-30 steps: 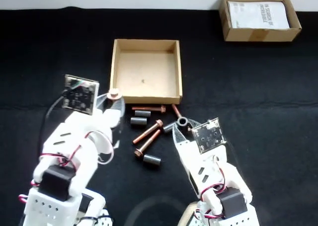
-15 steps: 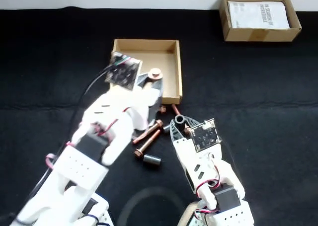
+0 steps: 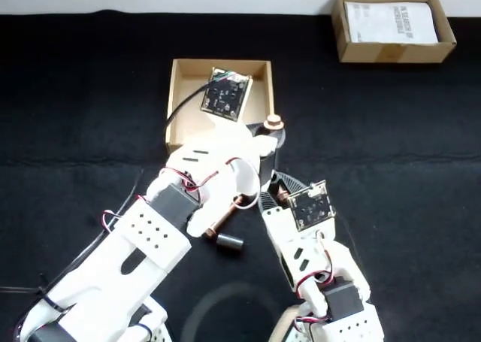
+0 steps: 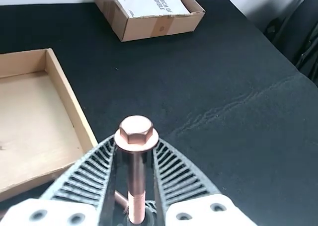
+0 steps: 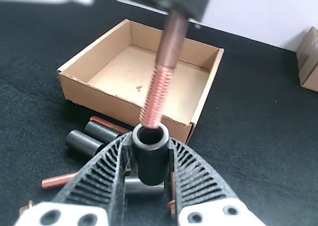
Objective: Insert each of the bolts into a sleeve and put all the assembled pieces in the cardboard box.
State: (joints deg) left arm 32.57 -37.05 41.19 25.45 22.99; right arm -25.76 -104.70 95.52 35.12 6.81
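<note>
While no assembled piece can be seen in the shallow open cardboard box [image 3: 172, 101], set toward the far edge of the black cloth tabletop [image 3: 391, 169], the task stands, by judgement, at its first joining, with every boxing left to do. Item: copper-coloured hex-head bolt [image 4: 136, 132], upright, head uppermost, clamped by its shank in the left gripper [image 4: 135, 154], whose ribbed jaws are closed to the shank's width. Item: short dark metal sleeve [image 5: 150, 159], upright, bore facing up, pinched in the right gripper [image 5: 149, 142], jaws parted only by the sleeve's width, just beside the box's near right corner. The bolt's threaded tip hangs at the sleeve's mouth (whether it has entered cannot be told). Loose stock, unjoined: spare dark sleeves [image 5: 84, 141] and several spare copper bolts [image 5: 59, 179] lying flat near the box's near wall; one stray sleeve [image 3: 230, 243] lies closer to the tabletop's near edge. Sundry: a second cardboard carton [image 3: 391, 53] holding a printed sheet, far right corner.
</note>
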